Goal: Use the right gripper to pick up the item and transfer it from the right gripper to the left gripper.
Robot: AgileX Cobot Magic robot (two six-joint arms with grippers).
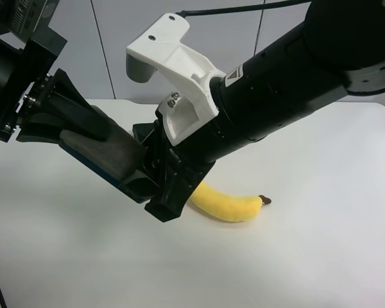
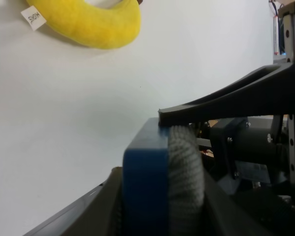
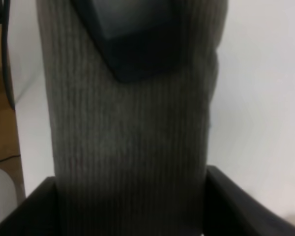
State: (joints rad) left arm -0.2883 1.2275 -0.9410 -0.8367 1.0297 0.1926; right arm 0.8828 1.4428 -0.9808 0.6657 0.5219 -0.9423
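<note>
The eraser (image 1: 109, 156), grey felt top on a blue base, is held in the air between both grippers. The right gripper (image 1: 149, 181), on the arm with the white mount, grips one end; in the right wrist view its fingers (image 3: 32, 211) flank the grey felt (image 3: 132, 142). The left gripper (image 1: 96, 142), all black, grips the other end; one wedge finger (image 1: 83, 122) lies on the felt. In the left wrist view the eraser (image 2: 146, 187) sits between the left gripper's fingers (image 2: 91, 211), blue base to one side and felt to the other.
A yellow plush banana (image 1: 228, 205) lies on the white table (image 1: 308, 256) just under the right arm; it also shows in the left wrist view (image 2: 88, 24). A grey wall stands behind the table.
</note>
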